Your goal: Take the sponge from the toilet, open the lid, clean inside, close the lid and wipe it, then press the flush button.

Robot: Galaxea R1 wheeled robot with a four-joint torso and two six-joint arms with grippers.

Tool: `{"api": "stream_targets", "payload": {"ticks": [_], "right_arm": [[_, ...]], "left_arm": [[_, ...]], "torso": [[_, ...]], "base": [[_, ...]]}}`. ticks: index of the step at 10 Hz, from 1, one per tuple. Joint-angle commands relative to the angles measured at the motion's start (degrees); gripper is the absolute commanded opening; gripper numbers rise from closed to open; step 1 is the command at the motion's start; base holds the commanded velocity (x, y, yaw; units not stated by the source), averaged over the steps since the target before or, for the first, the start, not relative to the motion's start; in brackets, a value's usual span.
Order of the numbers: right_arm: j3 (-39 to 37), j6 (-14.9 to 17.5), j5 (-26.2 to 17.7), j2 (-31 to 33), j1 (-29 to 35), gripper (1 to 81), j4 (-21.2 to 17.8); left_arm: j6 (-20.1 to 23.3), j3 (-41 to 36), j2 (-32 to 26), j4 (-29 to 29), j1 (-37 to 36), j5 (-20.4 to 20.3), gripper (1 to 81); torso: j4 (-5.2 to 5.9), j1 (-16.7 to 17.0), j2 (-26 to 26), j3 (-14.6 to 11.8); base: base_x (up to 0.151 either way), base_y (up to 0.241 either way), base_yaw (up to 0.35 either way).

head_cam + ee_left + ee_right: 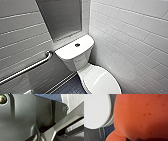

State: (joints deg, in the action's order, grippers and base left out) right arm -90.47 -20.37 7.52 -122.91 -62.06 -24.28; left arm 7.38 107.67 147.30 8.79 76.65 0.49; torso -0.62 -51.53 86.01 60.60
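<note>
The white toilet (pixel 75 60) stands in the corner, its boxy tank against the back wall. The flush button (pixel 77 45) is a small dark round spot on the flat tank top. The oval lid (pixel 101 81) lies closed over the bowl. In the right wrist view the orange-red sponge (pixel 140 115) looms very close, gripped by my right gripper, with the white lid (pixel 95 110) just beside it and a little apart. The left wrist view gives the robot's own dark plate and a strip of floor and tile; my left gripper holds nothing.
A metal grab bar (pixel 27 67) runs along the tiled wall left of the tank. White tiled wall (pixel 135 45) closes in tight on the toilet's right. Dark blue tiled floor (pixel 70 87) lies left of the bowl. A grey recessed panel (pixel 60 17) sits above the tank.
</note>
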Motion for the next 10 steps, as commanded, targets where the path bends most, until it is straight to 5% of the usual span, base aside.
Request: {"api": "stream_targets", "payload": {"ticks": [1,5,10], "right_arm": [[-4.0,0.3,0.3,0.3,-8.6,1.0,11.7],[-6.4,0.2,2.9,-2.1,-15.9,1.0,18.4],[-8.7,0.2,2.9,-6.1,-20.3,1.0,20.7]], "left_arm": [[-5.5,-8.3,-8.1,0.4,-8.5,7.6,81.1],[-13.2,-12.3,-13.3,0.5,-15.2,7.1,81.1],[-23.3,-12.6,-11.9,0.4,-22.4,6.8,81.1]], "torso": [[0.00,0.0,0.0,0.0],[0.00,0.0,0.0,0.0],[0.00,0.0,0.0,0.0]], "base": [[0.000,0.000,0.000],[0.000,0.000,0.000],[0.000,0.000,0.000]]}}
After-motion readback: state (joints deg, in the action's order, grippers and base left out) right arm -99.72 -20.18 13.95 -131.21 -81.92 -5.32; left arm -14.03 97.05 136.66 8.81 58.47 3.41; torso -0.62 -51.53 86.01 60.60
